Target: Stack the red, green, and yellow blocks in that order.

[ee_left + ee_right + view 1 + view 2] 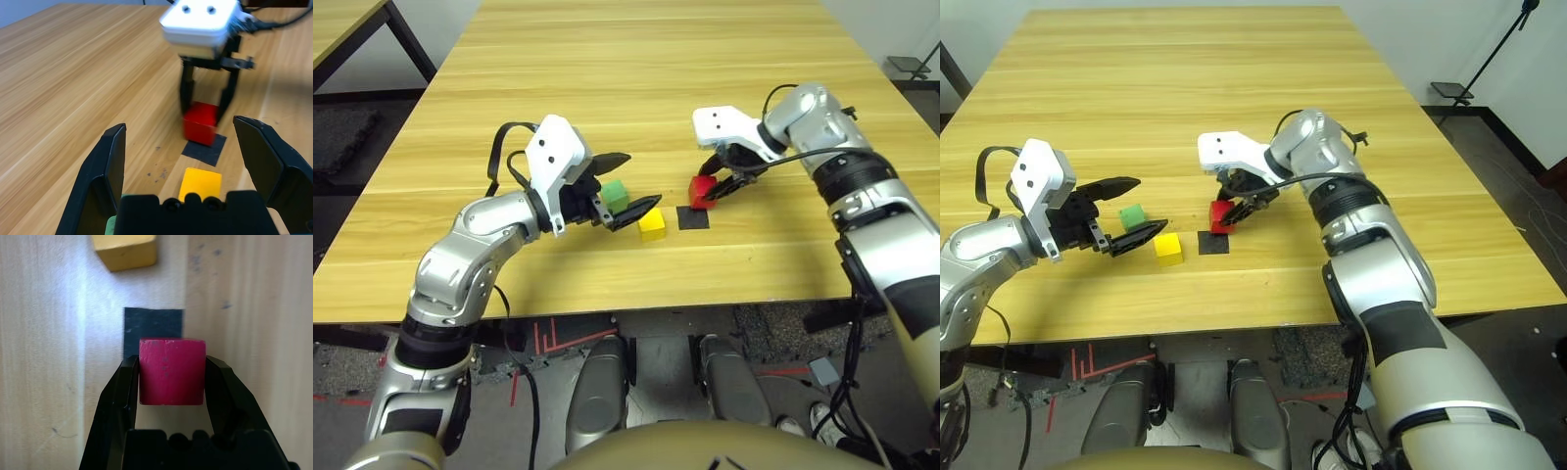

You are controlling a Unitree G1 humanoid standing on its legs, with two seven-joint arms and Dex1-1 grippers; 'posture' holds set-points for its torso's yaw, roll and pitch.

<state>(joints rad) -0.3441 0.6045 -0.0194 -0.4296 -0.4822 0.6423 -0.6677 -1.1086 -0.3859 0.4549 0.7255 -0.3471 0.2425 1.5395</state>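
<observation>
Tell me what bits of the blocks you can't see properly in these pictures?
- Green block: in the left wrist view, the left gripper hides all but a corner.
- Red block: in the right wrist view, the right gripper fingers cover its sides.
- Yellow block: cut off by the right wrist view's edge.

Red block (702, 190), green block (615, 195), yellow block (652, 224), black patch (693, 217).

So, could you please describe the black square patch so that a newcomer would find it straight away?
On the wooden table, look near the front edge, just below the right gripper holding the red block. The black patch lies flat there, right of the yellow block; unlike the cubes, it has no height.
</observation>
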